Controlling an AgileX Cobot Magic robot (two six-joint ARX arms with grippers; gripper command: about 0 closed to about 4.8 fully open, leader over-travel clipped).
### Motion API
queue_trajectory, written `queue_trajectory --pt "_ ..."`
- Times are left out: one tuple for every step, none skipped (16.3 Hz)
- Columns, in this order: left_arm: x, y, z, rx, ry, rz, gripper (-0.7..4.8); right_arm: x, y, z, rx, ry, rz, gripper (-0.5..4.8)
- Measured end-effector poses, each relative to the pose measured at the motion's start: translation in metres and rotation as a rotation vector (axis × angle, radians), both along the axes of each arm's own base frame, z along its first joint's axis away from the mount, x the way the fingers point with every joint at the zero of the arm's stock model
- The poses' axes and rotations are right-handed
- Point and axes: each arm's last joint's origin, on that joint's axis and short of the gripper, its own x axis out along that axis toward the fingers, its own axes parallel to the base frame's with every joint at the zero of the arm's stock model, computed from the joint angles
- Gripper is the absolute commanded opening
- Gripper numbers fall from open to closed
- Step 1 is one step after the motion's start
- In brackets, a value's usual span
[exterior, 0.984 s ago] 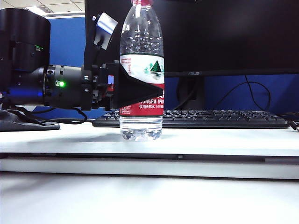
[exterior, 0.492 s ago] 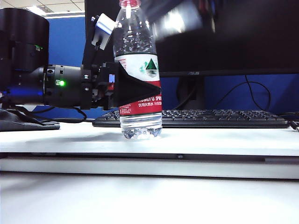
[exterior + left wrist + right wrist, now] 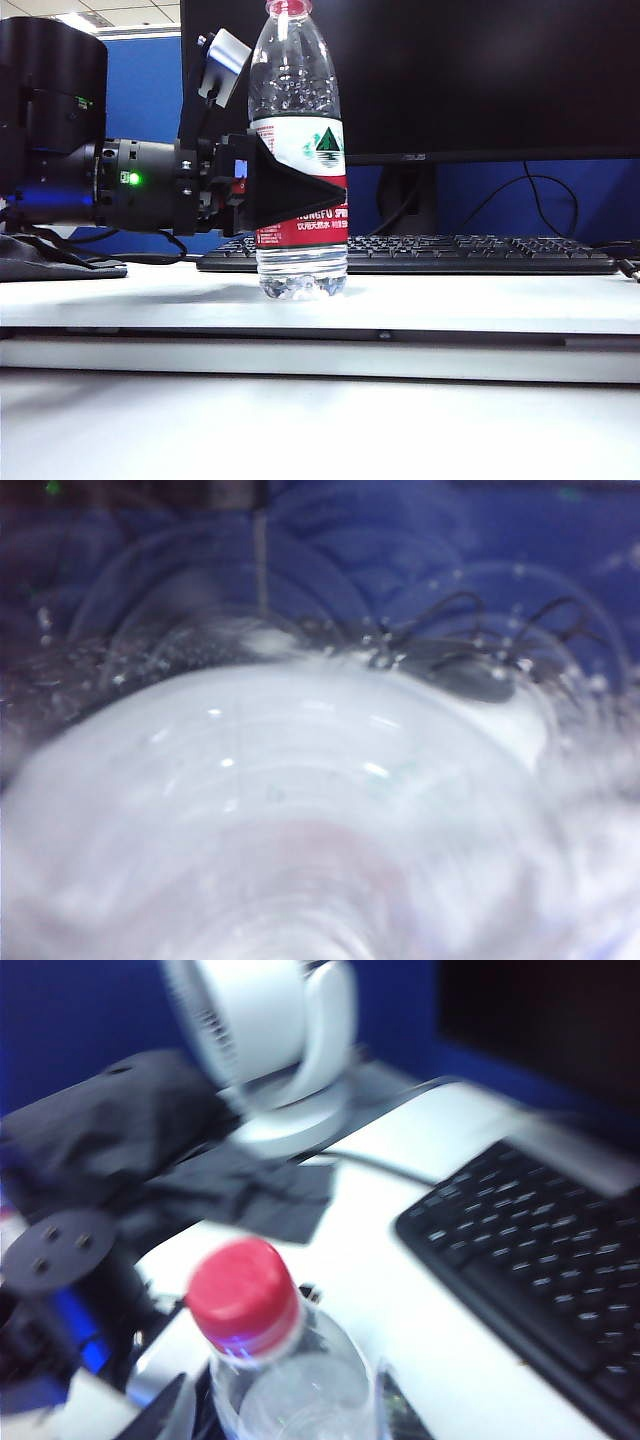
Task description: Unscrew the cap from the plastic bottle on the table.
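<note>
Clear plastic, ribbed and thin-walled — the plastic bottle (image 3: pixel 300 160) stands upright on the white table (image 3: pixel 480 300), just in front of a black keyboard (image 3: pixel 450 255) and a dark monitor (image 3: pixel 480 80). It looks nearly full of water, so it is likely fairly heavy and steady at the base, though the walls would probably dent under a hard squeeze. The left gripper (image 3: pixel 300 190) reaches in level from the left of the exterior view and is clamped around the labelled middle of the bottle, its dark fingers (image 3: pixel 290 185) pressed against the red and white label. The left wrist view shows only blurred bottle surface up close. The red cap (image 3: pixel 243 1295) sits on the neck, small and likely ridged — the place to pinch and twist, from above. The right gripper is not visible in the exterior view; its wrist camera looks down on the cap from above and to one side, with blurred fingertips at the bottom edge, on either side of the bottle.
</note>
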Motion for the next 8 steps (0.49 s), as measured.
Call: queue_trajectory --pt "0.000 0.000 0.000 0.000 0.000 0.000 2.77 -0.006 0.006 0.001 -0.001 -0.018 -0.048 2.40" --pt "0.000 0.000 0.000 0.000 0.000 0.000 2.77 -0.013 0.014 0.002 -0.007 -0.043 -0.106 2.42" --pt "0.000 0.000 0.000 0.000 0.000 0.000 2.77 -0.020 0.021 0.003 -0.012 -0.068 -0.160 2.59" --pt "0.000 0.000 0.000 0.001 0.000 0.000 2.77 -0.031 0.035 0.004 0.000 -0.116 -0.234 2.88" --pt "0.000 0.000 0.000 0.002 0.003 0.001 2.77 -0.040 0.047 0.005 0.024 -0.149 -0.273 2.89" --pt "0.000 0.000 0.000 0.003 0.004 0.005 2.77 -0.042 0.053 0.005 0.042 -0.163 -0.294 2.89" --pt "0.000 0.000 0.000 0.003 0.004 0.006 2.77 -0.042 0.060 0.003 0.052 -0.166 -0.303 2.95" --pt "0.000 0.000 -0.001 0.003 0.005 0.006 2.77 -0.042 0.064 0.000 0.054 -0.157 -0.319 3.07"
